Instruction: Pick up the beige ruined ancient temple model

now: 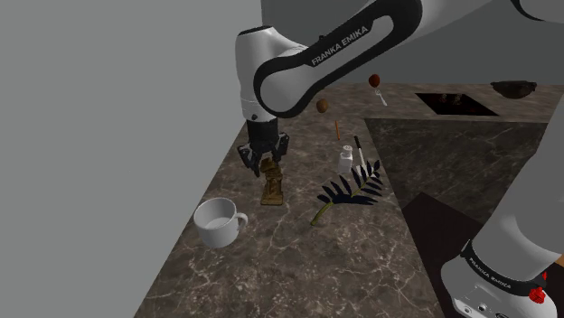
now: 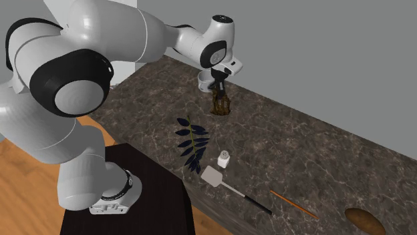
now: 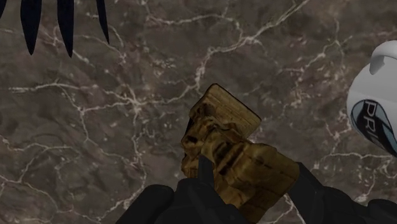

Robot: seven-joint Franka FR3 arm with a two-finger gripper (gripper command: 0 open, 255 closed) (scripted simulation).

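The temple model (image 1: pixel 271 188), a small tan-brown ruin with columns, stands upright on the dark marbled counter (image 1: pixel 298 262) near the wall. My black gripper (image 1: pixel 265 164) comes down on its top from above. In the wrist view the two fingers clasp the temple model (image 3: pixel 222 137) on either side, with the gripper (image 3: pixel 254 184) shut on its upper part. From the second exterior view the gripper (image 2: pixel 219 90) sits right over the temple model (image 2: pixel 220 105), whose base rests on the counter.
A white mug (image 1: pixel 220 221) stands close beside the model, between it and the counter's near end. A dark blue leaf sprig (image 1: pixel 352 188), a small white shaker (image 1: pixel 346 160) and a spatula (image 2: pixel 220 180) lie further along. A black cooktop is at the back.
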